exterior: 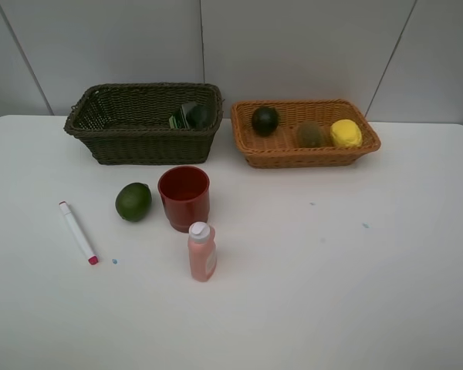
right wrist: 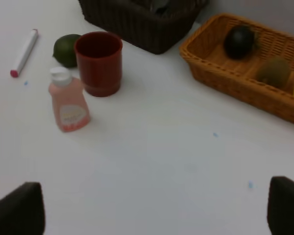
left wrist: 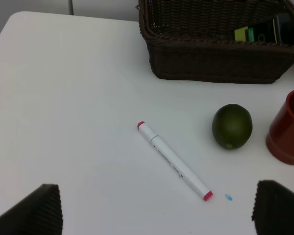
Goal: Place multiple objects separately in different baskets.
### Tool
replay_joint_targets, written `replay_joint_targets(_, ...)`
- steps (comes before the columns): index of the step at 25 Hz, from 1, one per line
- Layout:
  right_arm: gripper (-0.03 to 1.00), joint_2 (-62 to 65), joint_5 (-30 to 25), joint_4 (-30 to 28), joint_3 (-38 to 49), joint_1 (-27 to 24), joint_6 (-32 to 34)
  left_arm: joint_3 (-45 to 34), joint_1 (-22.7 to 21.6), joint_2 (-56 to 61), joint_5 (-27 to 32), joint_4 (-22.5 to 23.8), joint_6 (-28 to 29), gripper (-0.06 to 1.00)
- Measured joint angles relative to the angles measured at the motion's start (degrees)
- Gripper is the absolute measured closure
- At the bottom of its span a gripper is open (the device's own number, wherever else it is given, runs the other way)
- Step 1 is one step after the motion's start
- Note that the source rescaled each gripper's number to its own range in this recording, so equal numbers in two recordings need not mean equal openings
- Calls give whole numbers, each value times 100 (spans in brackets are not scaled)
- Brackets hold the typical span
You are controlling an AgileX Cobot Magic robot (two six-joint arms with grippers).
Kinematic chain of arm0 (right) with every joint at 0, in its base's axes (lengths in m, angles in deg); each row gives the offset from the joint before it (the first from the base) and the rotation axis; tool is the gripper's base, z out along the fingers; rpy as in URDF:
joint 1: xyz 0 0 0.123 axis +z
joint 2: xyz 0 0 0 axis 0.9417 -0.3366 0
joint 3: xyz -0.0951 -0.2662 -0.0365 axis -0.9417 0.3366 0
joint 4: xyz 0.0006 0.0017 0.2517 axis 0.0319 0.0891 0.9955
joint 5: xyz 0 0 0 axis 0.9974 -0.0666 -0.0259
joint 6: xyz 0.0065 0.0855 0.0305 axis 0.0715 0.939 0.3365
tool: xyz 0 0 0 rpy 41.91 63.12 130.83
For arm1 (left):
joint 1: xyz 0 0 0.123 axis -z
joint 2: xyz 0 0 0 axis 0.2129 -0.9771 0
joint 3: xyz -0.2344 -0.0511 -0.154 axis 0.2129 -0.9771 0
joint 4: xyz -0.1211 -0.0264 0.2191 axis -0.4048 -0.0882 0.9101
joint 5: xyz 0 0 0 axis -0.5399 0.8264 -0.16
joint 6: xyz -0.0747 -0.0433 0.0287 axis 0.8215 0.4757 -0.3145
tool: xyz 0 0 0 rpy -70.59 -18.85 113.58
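Note:
The dark olive basket (exterior: 150, 146) at the back left holds a black bottle (exterior: 190, 116). In the orange basket (exterior: 309, 157) to its right lie a dark round fruit (exterior: 265, 120), a kiwi (exterior: 309, 133) and a lemon (exterior: 346, 132). On the table in front stand a red cup (exterior: 184, 197) and a pink bottle (exterior: 201, 251), with a lime (exterior: 133, 201) and a marker (exterior: 78, 232) lying to their left. My left gripper (left wrist: 157, 215) hangs open and empty short of the marker (left wrist: 174, 160). My right gripper (right wrist: 152, 215) is open too, well back from the pink bottle (right wrist: 68, 100). Neither arm shows in the exterior high view.
The white table (exterior: 332, 277) runs to a grey panelled wall behind the baskets. Its left edge and back corner show in the left wrist view. A few small blue specks (exterior: 114, 261) mark the tabletop.

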Motion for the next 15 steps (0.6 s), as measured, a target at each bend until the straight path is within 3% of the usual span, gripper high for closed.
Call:
replay_joint_targets(7,-3,13,6,-287,30,-242,393,0,0,0,0,16,-6,-6)
replay_joint_targets(15,-3,13,6,-315,46,-2042,431,0,0,0,0,16,-22,-6)
